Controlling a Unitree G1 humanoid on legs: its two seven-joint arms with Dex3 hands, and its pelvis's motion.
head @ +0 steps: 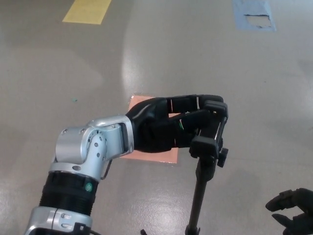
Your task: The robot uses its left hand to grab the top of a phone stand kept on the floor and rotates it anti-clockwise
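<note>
Head view: my left hand point(178, 125) is clamped round the top of the phone stand point(209, 142), which stands upright on the floor point(73, 58) beside an orange patch point(151, 154). My right hand point(292, 213) sits bottom-right, fingers apart, holding nothing.

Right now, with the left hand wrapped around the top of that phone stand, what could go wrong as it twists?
The left hand grips only the clamp head of the phone stand, high above its base, so twisting could tip the thin pole. The fingers might slip round the clamp instead of turning it. The right hand sits low nearby but isn't steadying anything.
</note>
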